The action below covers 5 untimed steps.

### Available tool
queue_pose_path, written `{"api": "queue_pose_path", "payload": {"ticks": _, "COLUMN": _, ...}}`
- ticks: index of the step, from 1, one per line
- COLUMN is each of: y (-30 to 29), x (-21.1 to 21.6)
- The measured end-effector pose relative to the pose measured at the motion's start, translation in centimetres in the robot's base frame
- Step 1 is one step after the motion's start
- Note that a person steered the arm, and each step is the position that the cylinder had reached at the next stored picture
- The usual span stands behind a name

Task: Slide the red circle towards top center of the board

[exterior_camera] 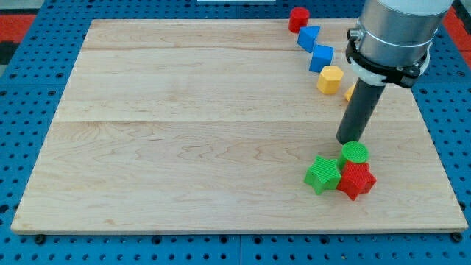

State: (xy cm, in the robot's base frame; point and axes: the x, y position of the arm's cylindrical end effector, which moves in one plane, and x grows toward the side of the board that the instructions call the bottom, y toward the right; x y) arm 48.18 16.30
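The red circle (pixel 298 18) sits at the board's top edge, right of centre. My tip (pixel 346 141) is far below it, in the lower right part of the board, just above and left of the green circle (pixel 355 153). I cannot tell whether the tip touches the green circle. A line of blocks lies between the tip and the red circle.
Two blue blocks (pixel 308 37) (pixel 321 57) and a yellow hexagon (pixel 330 79) run diagonally down from the red circle. A yellow block (pixel 350 92) is partly hidden behind the rod. A green star (pixel 322 174) and red star (pixel 356 179) touch the green circle. The wooden board (pixel 184 132) lies on a blue pegboard.
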Motion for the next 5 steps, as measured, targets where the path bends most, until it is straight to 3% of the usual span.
{"api": "queue_pose_path", "payload": {"ticks": 2, "y": 11.6, "x": -3.3}}
{"api": "queue_pose_path", "payload": {"ticks": 4, "y": 18.1, "x": -18.0}}
{"api": "queue_pose_path", "payload": {"ticks": 5, "y": 18.2, "x": -22.7}}
